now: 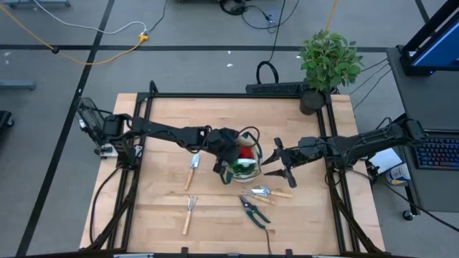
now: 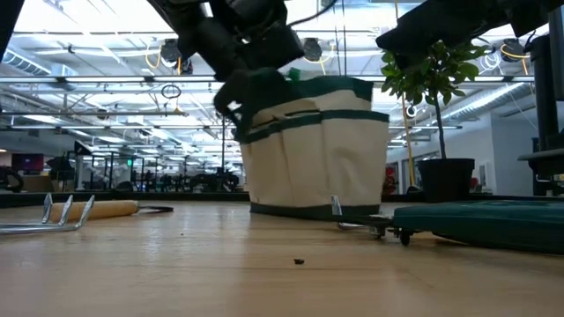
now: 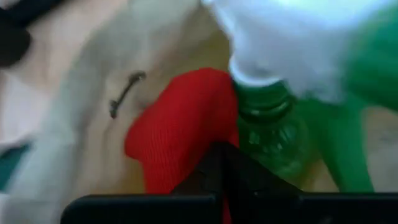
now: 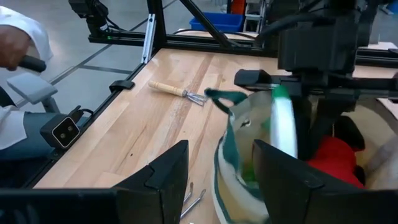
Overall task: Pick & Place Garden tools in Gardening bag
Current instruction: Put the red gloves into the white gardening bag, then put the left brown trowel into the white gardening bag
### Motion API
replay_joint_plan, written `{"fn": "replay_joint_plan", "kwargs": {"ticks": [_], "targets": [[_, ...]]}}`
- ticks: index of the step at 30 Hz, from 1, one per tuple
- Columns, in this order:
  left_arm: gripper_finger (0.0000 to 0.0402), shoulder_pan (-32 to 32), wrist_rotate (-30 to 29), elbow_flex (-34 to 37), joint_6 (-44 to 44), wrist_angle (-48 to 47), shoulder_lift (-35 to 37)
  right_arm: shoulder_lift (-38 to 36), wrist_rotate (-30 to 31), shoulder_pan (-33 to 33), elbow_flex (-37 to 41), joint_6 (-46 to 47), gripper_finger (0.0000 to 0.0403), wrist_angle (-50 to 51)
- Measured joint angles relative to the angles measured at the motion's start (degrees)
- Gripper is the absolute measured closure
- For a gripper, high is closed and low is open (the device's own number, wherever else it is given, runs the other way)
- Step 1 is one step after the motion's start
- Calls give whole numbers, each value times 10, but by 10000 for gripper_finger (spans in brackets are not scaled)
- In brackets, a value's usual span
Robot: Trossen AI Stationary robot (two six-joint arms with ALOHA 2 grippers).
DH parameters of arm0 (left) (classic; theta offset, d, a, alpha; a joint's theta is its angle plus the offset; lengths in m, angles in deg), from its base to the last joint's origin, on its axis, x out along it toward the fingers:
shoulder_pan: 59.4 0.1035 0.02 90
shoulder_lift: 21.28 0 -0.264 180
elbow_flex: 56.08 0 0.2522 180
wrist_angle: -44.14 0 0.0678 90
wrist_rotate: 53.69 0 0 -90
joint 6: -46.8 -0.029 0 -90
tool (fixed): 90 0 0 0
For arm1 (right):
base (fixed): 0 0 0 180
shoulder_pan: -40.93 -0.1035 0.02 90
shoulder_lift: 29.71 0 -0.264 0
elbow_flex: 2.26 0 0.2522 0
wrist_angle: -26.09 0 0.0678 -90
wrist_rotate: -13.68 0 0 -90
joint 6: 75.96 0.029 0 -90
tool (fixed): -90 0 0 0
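The beige gardening bag (image 1: 244,169) with dark green trim stands upright at the table's middle and shows in the low view (image 2: 317,150). Inside it lie a red item (image 3: 180,137) and a green bottle with a white top (image 3: 273,130). My left gripper (image 1: 233,154) reaches down into the bag's opening, fingers shut (image 3: 224,155). My right gripper (image 1: 276,166) is open and empty just right of the bag (image 4: 233,180). On the table lie a trowel (image 1: 193,170), a fork (image 1: 188,213), a second trowel (image 1: 267,192) and the green-handled shears (image 1: 252,211). My left gripper comes from above, pointing down into the bag, and its shut fingertips (image 3: 214,168) stand right at the red item's edge (image 3: 205,155). I cannot tell whether they pinch it or only touch it.
A potted green plant (image 1: 326,61) stands at the far right corner. The black frame rails (image 1: 215,95) run along the table's edges. A person's white sleeve and hand (image 4: 18,43) show beyond the table's near side. Bare wood lies along the far side and the near left.
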Motion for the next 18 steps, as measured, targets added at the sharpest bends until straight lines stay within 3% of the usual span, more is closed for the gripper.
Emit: {"fn": "replay_joint_plan", "kwargs": {"ticks": [7, 18], "targets": [[396, -3, 9, 0, -13, -6, 20, 0, 0, 0, 0, -11, 232, 0], [398, -25, -34, 0, -31, -22, 145, 0, -1, 0, 0, -12, 232, 0]]}}
